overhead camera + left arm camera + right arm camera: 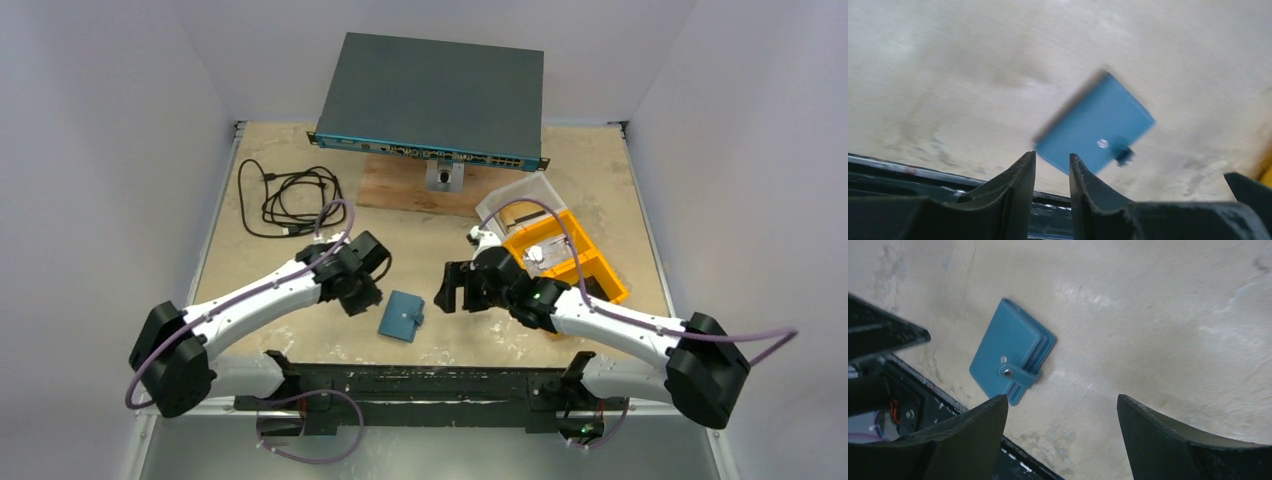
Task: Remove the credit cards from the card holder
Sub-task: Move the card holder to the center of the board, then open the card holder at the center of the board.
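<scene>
Hovering left gripper (pixel 1052 156) slightly parted, empty; right gripper (pixel 1062 399) wide, empty | wallet (pixel 401 316) shut but unsnapped, flat on table (pixel 420 250) between them | I judge it light, soft; pinch beside tab (pixel 1020 375)

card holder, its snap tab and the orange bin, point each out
card holder (pixel 998 352): right wrist view, middle of the front cover
snap tab (pixel 1023 375): right wrist view, on the strap
orange bin (pixel 601 257): top view, its right-hand wall
</scene>
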